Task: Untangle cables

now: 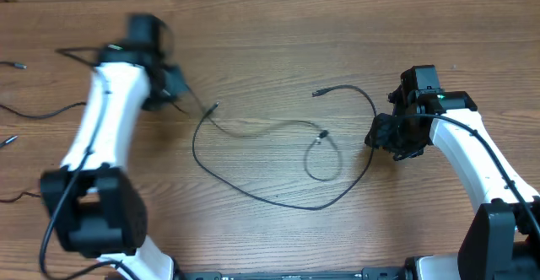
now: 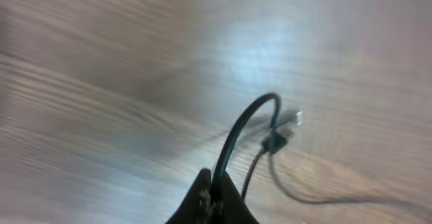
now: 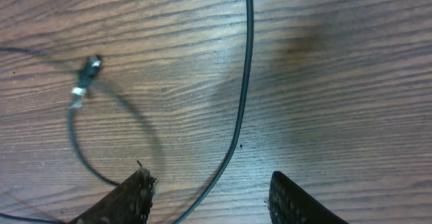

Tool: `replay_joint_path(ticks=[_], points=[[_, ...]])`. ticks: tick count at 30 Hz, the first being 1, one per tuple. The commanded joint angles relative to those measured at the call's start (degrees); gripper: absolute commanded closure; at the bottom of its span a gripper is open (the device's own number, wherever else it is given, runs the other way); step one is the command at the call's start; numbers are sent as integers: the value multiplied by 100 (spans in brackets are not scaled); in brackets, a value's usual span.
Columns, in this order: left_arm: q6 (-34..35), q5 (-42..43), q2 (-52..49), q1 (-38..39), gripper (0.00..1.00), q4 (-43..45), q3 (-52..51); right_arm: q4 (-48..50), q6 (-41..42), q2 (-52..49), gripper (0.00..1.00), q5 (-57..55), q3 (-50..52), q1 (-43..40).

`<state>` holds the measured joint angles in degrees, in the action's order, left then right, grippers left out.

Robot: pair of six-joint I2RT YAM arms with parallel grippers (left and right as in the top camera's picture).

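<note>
Cable [image 2: 233,137] sits pinched in your left gripper [image 2: 214,198], jaws clamped on it. Slack loops across mid-table [image 1: 270,44] toward your right gripper [image 3: 212,196]: jaws parted, holding nothing, strand running lengthwise beneath gap. Right arm nearer loop.

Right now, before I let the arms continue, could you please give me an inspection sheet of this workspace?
Surface: wooden table, bare, no damage seen.
Job's things: long cable lies in a wide open loop; short cable curls in a small loop inside it; loose cables lie at the left edge.
Clutter: nothing seen.
Grippers: left gripper shut on a cable end; right gripper open, with the long cable lying on the table below its fingers.
Cables: arm wire runs along the right arm.
Surroundings: nothing seen.
</note>
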<state>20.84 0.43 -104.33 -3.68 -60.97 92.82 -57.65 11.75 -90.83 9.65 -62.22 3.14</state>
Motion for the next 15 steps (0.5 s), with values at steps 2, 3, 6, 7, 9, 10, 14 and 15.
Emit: replay_joint_path(ticks=[2, 3, 6, 7, 9, 10, 14, 15], points=[[94, -85, 461, -1073, 96, -424, 1303, 31, -28, 31, 47, 11, 39, 17], [168, -81, 461, -1314, 96, -520, 1537, 31, -28, 31, 47, 11, 39, 17], [584, -7, 461, -2155, 96, -894, 2162, 31, -28, 31, 47, 11, 39, 17], [739, 39, 461, -2446, 96, -1032, 2321, 31, -26, 31, 47, 11, 39, 17], [997, 179, 461, -2964, 96, -1246, 2514, 33, -28, 31, 47, 11, 39, 17], [1091, 273, 461, -3182, 96, -1316, 2553, 35, -28, 31, 47, 11, 39, 17], [1292, 566, 461, -3974, 96, -1635, 2538, 50, -28, 31, 47, 11, 39, 17], [1305, 562, 461, -4089, 96, -1700, 2535, 50, -26, 31, 47, 13, 39, 17]])
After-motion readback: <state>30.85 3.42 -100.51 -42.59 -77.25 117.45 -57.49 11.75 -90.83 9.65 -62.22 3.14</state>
